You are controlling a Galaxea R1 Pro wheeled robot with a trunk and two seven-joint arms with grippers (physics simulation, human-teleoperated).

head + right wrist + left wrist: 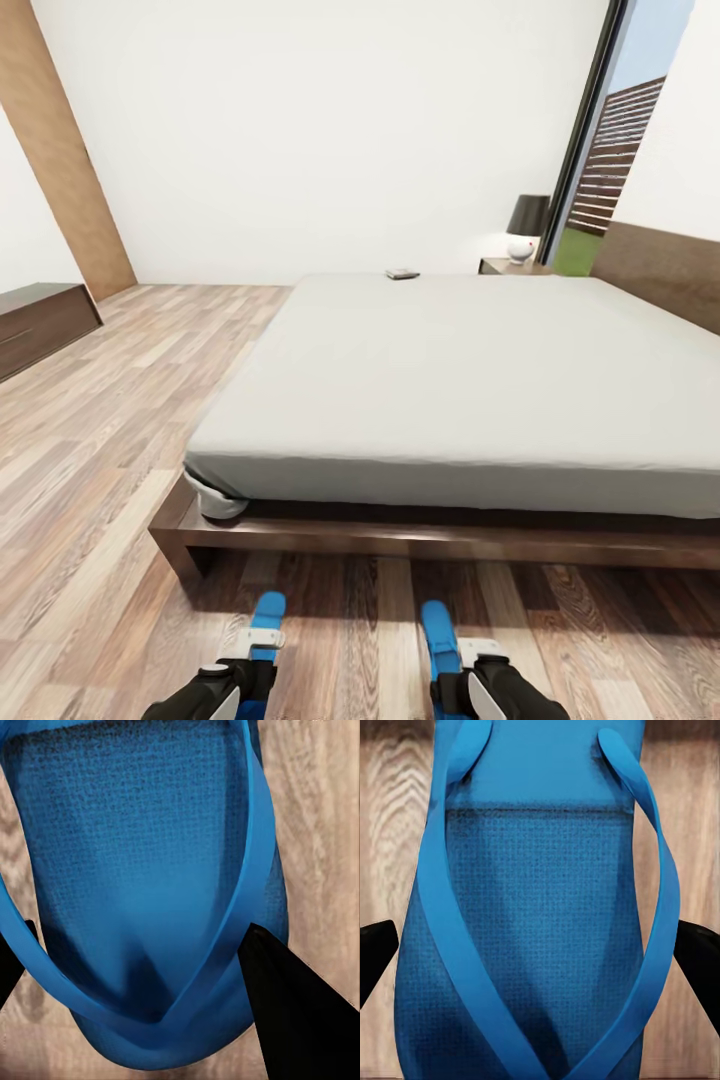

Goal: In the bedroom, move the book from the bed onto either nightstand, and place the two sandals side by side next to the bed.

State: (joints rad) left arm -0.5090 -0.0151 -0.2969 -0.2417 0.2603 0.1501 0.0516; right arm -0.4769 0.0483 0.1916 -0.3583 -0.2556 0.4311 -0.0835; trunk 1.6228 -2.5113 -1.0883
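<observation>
Two bright blue sandals are in my grippers, low over the wood floor in front of the bed's near side. My left gripper [252, 648] is shut on the left sandal [266, 612] [532, 907], a black finger [373, 956] at each side of it. The right sandal [436, 625] [142, 870] sits in my right gripper [462, 662], one finger [300, 1012] pressed on its strap. The sandals lie about parallel, a forearm's width apart. The book [402, 273] lies at the far edge of the grey bed [470, 380]. A nightstand [503, 266] stands beyond the bed's far right corner.
The bed's dark wooden frame [420, 535] runs right in front of the sandals. A black-shaded lamp [527, 222] stands on the nightstand beside the tall window [620, 130]. A long low dark dresser [40, 322] lines the left wall near a tan door [60, 150]. Open floor lies left of the bed.
</observation>
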